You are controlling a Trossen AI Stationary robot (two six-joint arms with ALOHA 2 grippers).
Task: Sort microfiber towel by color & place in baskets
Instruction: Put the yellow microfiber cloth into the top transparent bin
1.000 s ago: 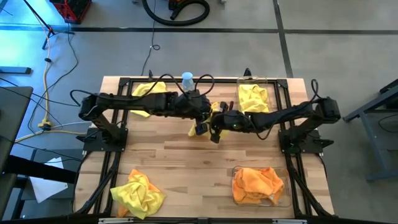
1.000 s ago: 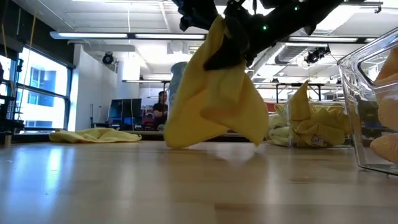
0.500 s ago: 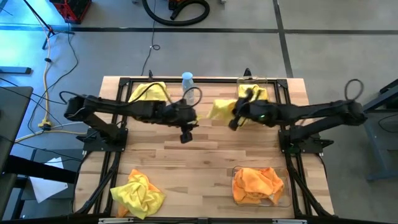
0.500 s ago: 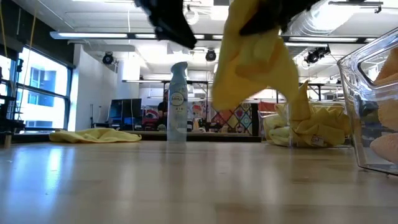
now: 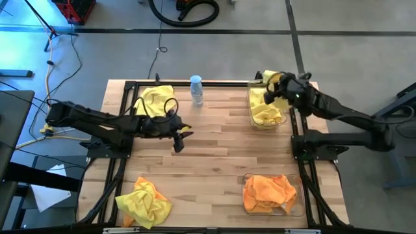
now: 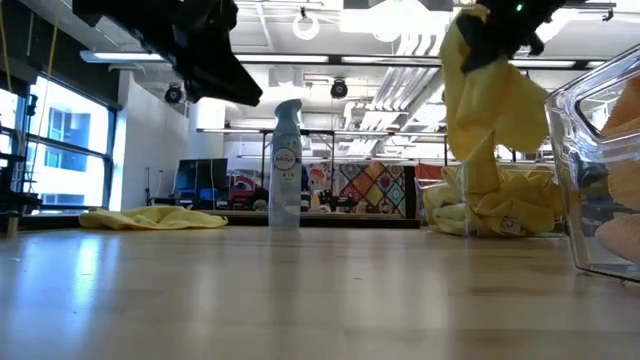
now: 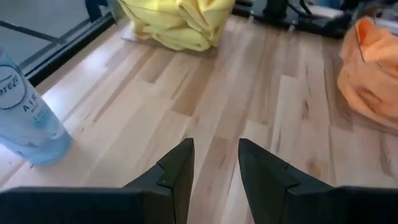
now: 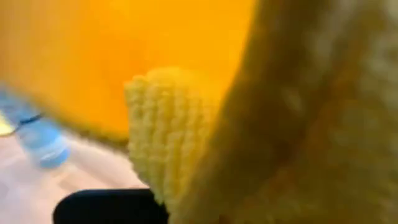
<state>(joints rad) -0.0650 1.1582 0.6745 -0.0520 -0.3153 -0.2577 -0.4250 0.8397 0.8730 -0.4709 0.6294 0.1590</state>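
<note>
My right gripper (image 5: 277,88) is shut on a yellow microfiber towel (image 6: 490,110) and holds it above the far right basket (image 5: 251,117), which has other yellow towels in it. In the right wrist view the yellow towel (image 8: 261,112) fills most of the picture and hides all but a black finger tip. My left gripper (image 5: 179,140) hovers open over the bare table, left of the middle; in its wrist view the left gripper (image 7: 216,165) holds nothing. A second basket (image 5: 299,208) at the near right holds orange towels (image 5: 268,192). Two more yellow towels lie on the table, crumpled at the near left (image 5: 143,203) and spread at the far left (image 5: 156,101). My right gripper holds the yellow towel by a bunched upper part (image 6: 468,40), coming mostly from the side. The cloth covers the place of contact, so the number of layers does not show. The towel hangs slack below the fingers, clear of the table, and its lower end (image 6: 478,185) reaches down to the basket's pile; whether it touches, I cannot tell.
A clear spray bottle (image 5: 196,90) stands upright at the far edge, between the far left towel and the far right basket. A black metal frame (image 5: 123,117) runs along the table's sides. Bare wood lies in the table's middle (image 5: 221,156).
My right gripper has carried the yellow towel from the table's middle up and toward the far right basket. The towel's lower end lay on the table then, and now the towel hangs clear. My left gripper has drawn back from the towel toward the table's left edge.
</note>
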